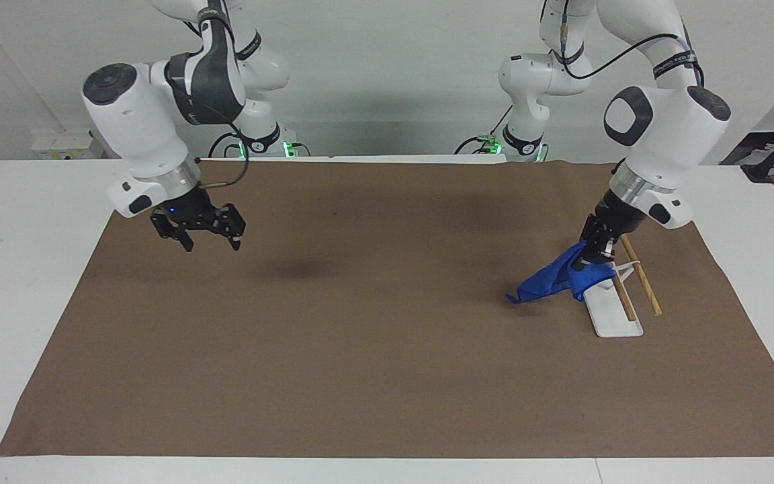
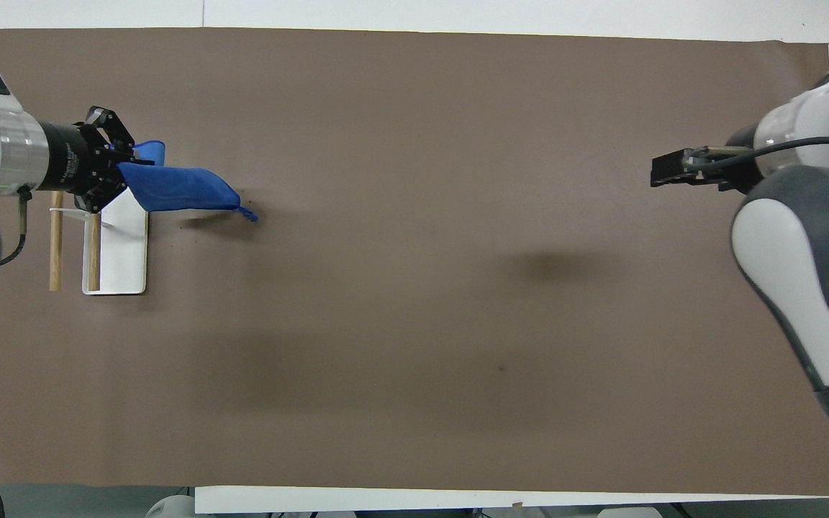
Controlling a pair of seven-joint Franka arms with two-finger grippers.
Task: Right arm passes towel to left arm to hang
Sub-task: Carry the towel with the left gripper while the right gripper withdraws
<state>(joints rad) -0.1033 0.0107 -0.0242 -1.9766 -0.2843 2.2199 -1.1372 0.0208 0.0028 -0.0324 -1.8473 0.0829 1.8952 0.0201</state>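
Brown table (image 1: 360, 376) lay under me; my left claw (image 1: 594, 259) pinched the towel (image 1: 548, 282) over the rack (image 1: 612, 309), my right claw (image 1: 207, 234) hung spread, holding nothing.

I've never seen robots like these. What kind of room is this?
Probably a robot lab. Two white arms stand at a plain table under a brown mat. The left gripper holds a blue towel over a small rack; the right gripper moves away, holding nothing.

A brown mat (image 1: 360, 349) covers most of the white table (image 1: 17, 269). Toward the left arm's end stands a small rack: a white base plate (image 1: 612, 319) carrying 2 wooden rods (image 1: 646, 286) side by side.
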